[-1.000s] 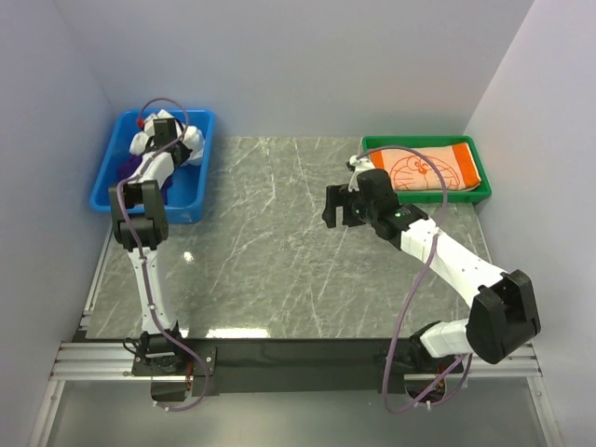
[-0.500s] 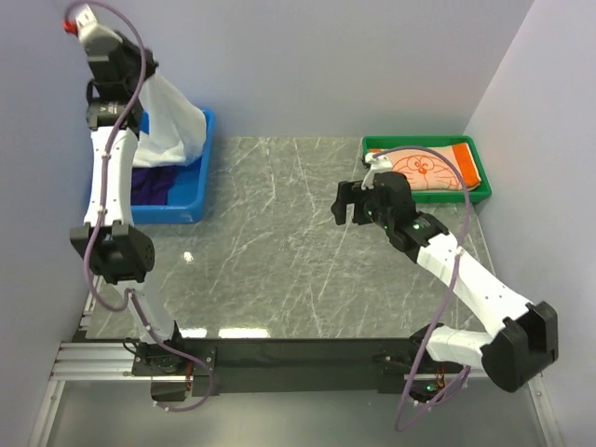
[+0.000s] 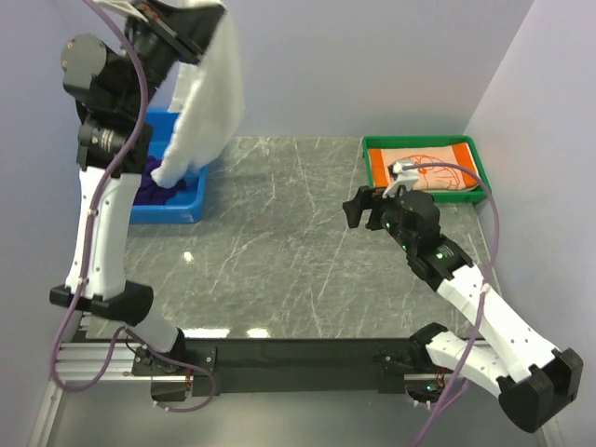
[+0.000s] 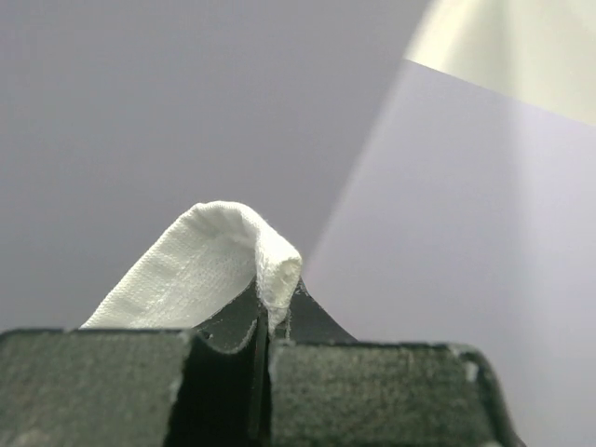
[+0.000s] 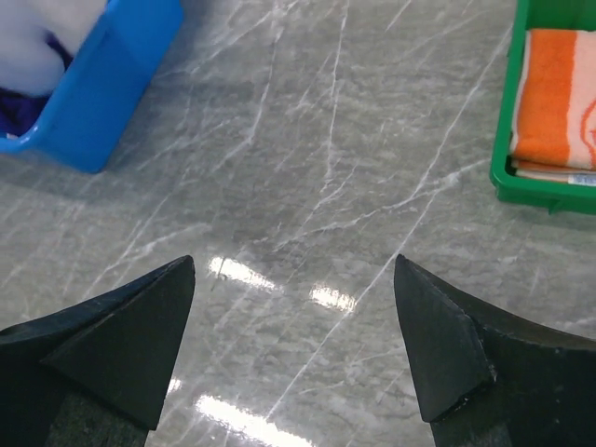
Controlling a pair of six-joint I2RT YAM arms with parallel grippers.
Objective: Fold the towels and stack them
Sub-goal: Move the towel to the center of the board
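The work surface is a grey, marble-pattern table (image 3: pixel 279 242) with glossy reflections, enclosed by plain pale walls (image 3: pixel 372 56).

The left gripper (image 4: pixel 264 326) is raised high. Its jaws are pressed together, clamping a folded hem of the white towel (image 3: pixel 209 93). The towel hangs below the gripper as a long, loosely gathered drape, and its lower end reaches the blue bin (image 3: pixel 182 203) underneath. The purple towel (image 3: pixel 149 186) lies crumpled in that bin.

The right gripper (image 5: pixel 294 265) hovers over the table with its jaws wide apart, holding nothing. Ahead of it to the right, the green tray (image 3: pixel 419 141) holds the orange towel (image 5: pixel 554 93), folded flat with its cartoon print facing up.
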